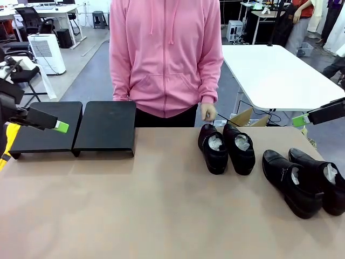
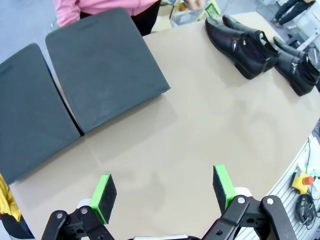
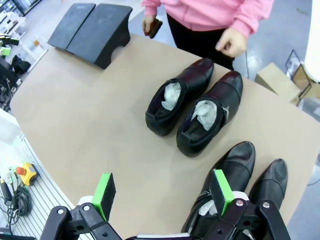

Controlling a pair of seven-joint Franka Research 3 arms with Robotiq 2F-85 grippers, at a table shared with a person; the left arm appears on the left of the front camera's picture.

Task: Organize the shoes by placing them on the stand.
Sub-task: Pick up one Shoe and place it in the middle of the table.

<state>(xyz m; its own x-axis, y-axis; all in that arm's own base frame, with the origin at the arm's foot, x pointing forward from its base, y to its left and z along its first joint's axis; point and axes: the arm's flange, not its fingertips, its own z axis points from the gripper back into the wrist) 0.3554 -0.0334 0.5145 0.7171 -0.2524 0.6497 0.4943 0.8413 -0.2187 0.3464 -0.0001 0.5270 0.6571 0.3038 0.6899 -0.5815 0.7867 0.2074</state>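
Note:
The stand [image 1: 105, 127], two matte-black panels side by side, sits at the table's far left and is bare on top [image 2: 100, 65] [image 3: 92, 27]. Two glossy black shoes [image 1: 214, 148] [image 1: 240, 148] with white paper inside lie mid-table in front of the person. Two more shoes [image 1: 291, 183] [image 1: 323, 181] lie at the right. My left gripper [image 1: 61, 127] [image 2: 165, 192] hovers open over the stand's near edge, holding nothing. My right gripper [image 1: 299, 120] [image 3: 162, 192] hangs open above the right pair [image 3: 227, 175] [image 3: 270, 182], with the middle pair [image 3: 177, 97] [image 3: 210, 120] beyond it.
A person in a pink hoodie [image 1: 164, 54] stands at the far edge, one hand [image 3: 230, 42] near the middle shoes, the other holding a small brown brush [image 3: 154, 27]. A white table [image 1: 275, 75] stands behind on the right. The brown tabletop [image 1: 135, 205] spreads wide between stand and shoes.

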